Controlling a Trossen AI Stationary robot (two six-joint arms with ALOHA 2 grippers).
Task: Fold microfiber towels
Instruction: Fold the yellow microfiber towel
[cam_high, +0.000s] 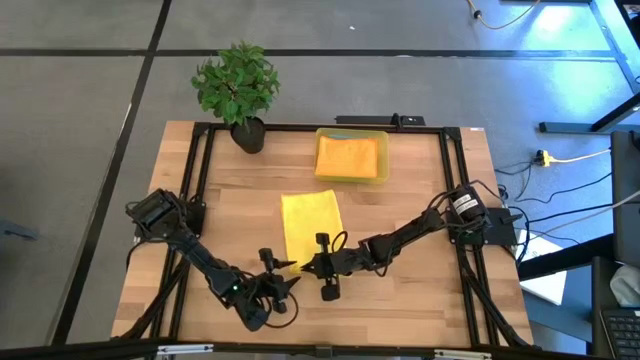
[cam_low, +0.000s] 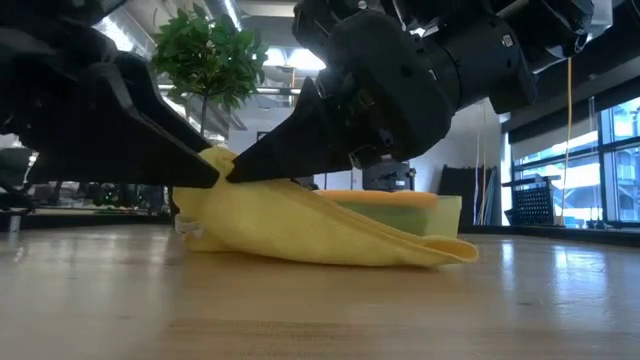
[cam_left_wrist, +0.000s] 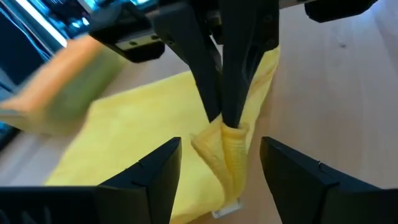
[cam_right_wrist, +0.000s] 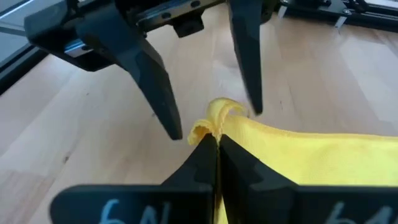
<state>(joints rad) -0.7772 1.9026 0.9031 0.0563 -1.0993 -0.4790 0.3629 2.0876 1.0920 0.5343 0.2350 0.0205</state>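
From above, you see the yellow towel (cam_high: 311, 226) lying mid-surface, the right tool (cam_high: 303, 266) clenched on its near corner and the left tool (cam_high: 281, 287) released beside it. At surface level, that corner is lifted. Wrist views confirm a handover: you should probably close left before releasing right.
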